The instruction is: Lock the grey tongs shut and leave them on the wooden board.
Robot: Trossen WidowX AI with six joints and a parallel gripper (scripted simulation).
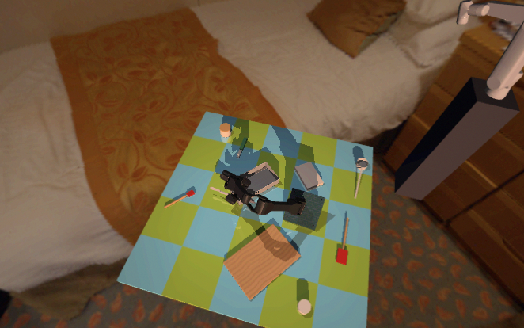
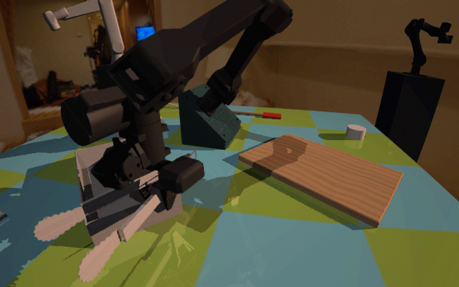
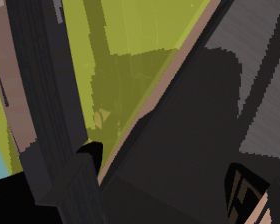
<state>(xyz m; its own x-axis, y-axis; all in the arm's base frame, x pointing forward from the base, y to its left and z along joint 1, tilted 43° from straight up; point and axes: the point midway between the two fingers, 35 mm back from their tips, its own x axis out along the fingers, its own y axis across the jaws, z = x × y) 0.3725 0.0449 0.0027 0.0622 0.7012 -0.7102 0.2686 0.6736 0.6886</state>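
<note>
The grey tongs (image 1: 218, 190) (image 2: 97, 255) (image 3: 46, 100) lie across the roasting tin (image 1: 262, 179) (image 2: 159, 215) (image 3: 211, 95), their two arms spread apart. The scalloped tips reach past the tin's edge toward the exterior camera. The hinge end is beyond my fingers, mostly hidden. My gripper (image 1: 238, 190) (image 2: 147, 193) (image 3: 165, 163) is partly closed, one finger outside each arm. It seems to press on both arms, though the far finger's contact is largely hidden. The wooden board (image 1: 256, 268) (image 2: 331, 178) lies apart from the tongs with nothing on it.
My arm stands on a dark teal wedge (image 1: 317, 211) (image 2: 197, 125) between tin and board. A grey slab (image 1: 309, 176) lies near the tin. A white cylinder (image 1: 305, 307) (image 2: 356, 132) stands beyond the board. A red-headed spatula (image 1: 341, 256) (image 2: 271, 115) lies near the table edge.
</note>
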